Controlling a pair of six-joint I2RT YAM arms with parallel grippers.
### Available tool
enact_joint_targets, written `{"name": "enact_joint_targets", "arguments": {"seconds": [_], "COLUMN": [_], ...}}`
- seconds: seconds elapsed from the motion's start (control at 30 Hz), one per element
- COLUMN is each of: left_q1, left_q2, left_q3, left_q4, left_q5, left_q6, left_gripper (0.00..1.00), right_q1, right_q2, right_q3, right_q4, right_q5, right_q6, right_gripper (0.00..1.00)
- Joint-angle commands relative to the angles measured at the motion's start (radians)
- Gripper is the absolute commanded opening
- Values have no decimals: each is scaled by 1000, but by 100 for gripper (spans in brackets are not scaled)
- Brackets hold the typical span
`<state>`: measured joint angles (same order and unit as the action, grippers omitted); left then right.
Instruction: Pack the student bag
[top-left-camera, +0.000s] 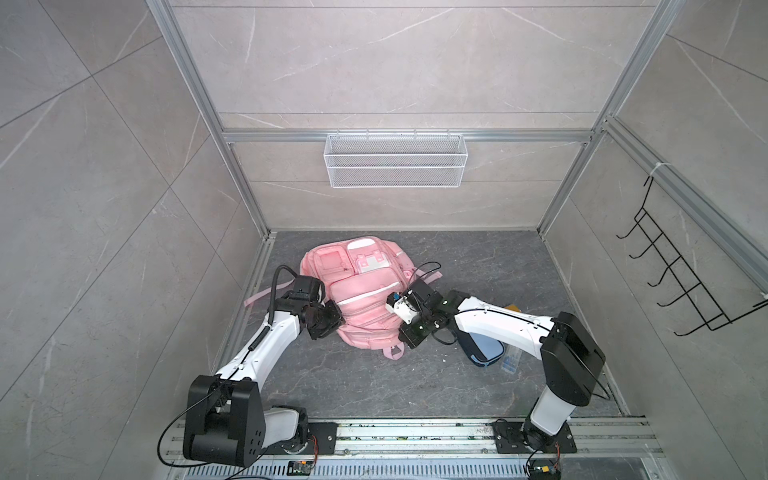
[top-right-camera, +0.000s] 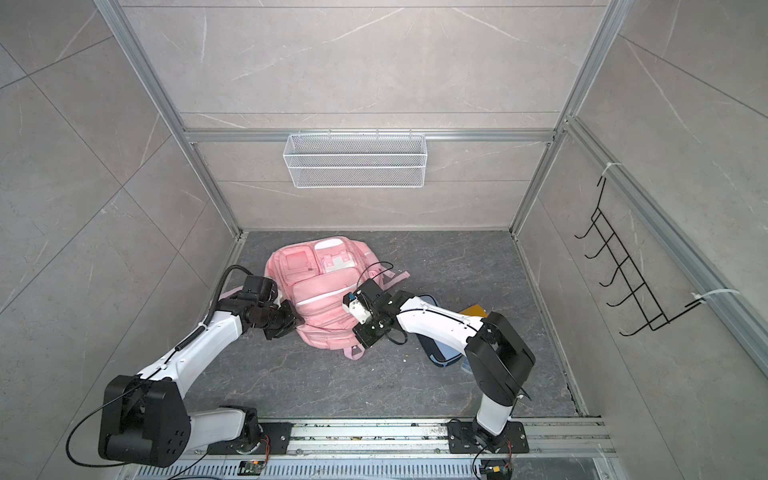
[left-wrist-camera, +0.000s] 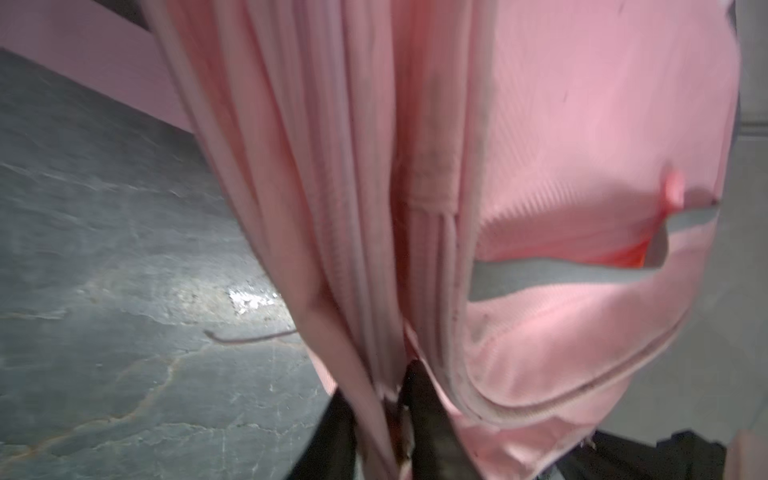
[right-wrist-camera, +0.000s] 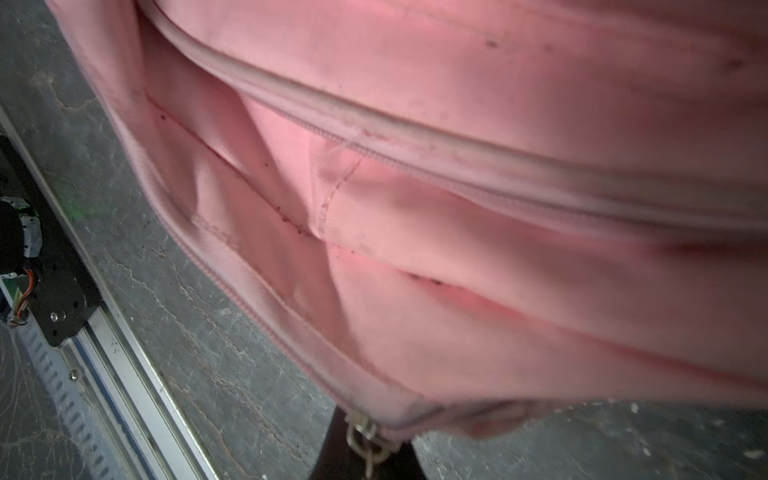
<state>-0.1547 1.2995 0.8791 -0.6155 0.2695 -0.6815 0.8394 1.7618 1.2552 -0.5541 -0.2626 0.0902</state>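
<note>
The dark stone counter (top-left-camera: 374, 382) is closed by walls at 9, 12 and 3 o'clock, and by a metal rail (top-left-camera: 415, 436) at 6 o'clock. Open room remains between the bag and the rail, and at 1 to 2 o'clock near the back corner. The side at 9 o'clock is narrow: there the bag's strap reaches almost to the wall frame.

One student bag (top-left-camera: 361, 299) lies flat with its front up, from the middle of the counter toward 11 o'clock. It is of soft pink cloth. Two small pockets sit at its 12 o'clock end, one of them with a white flap, and a larger pocket with a slanted white strip lies below them. A pink loop sticks out at its 6 o'clock end.

Two arms work at it. The left hand (left-wrist-camera: 376, 415) is at the bag's 8 o'clock edge. Its fingers (left-wrist-camera: 424, 415) stand apart with a fold of the bag between them, as far as the blurred wrist view lets me judge. The right hand (right-wrist-camera: 365, 453) is at the 5 o'clock edge, closed tight on one metal zipper pull (right-wrist-camera: 365, 436).

At 4 o'clock, partly under the right arm, lie one light-blue and navy pencil case (top-left-camera: 484, 349), one yellow thing (top-left-camera: 513, 308) and one clear box (top-left-camera: 510, 361). One white wire basket (top-left-camera: 395, 160) hangs on the back wall and one black hook rack (top-left-camera: 681, 266) on the wall at 3 o'clock.
</note>
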Motion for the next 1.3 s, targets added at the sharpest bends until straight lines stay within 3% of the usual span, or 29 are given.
{"name": "enact_joint_targets", "arguments": {"seconds": [0.0, 0.13, 0.37, 0.63, 0.87, 0.97, 1.1, 1.27], "left_q1": [1, -37, -102, -164, -228, -229, -226, -215], "left_q2": [-28, -158, -339, -233, -127, -123, -106, -96], "left_q3": [78, -17, -247, -246, -255, -267, -251, -218], "left_q4": [-34, -70, 99, 233, 313, 336, 322, 273], "left_q5": [-60, 10, 59, 62, 60, 61, 54, 22], "left_q6": [29, -97, -361, -405, -407, -417, -407, -344], "left_gripper": [56, 71, 72, 72, 55, 28, 3, 0], "right_q1": [0, 11, 60, 90, 96, 95, 90, 51], "right_q2": [26, 63, 101, 100, 86, 69, 41, -40], "right_q3": [37, 82, 98, 65, 40, 19, -7, -71], "right_q4": [68, 154, 186, 194, 223, 238, 228, 170], "right_q5": [-77, -116, -159, -211, -198, -175, -118, 19], "right_q6": [75, 122, 87, 68, 95, 117, 131, 141], "right_gripper": [0, 0, 0, 0, 0, 0, 0, 0]}}
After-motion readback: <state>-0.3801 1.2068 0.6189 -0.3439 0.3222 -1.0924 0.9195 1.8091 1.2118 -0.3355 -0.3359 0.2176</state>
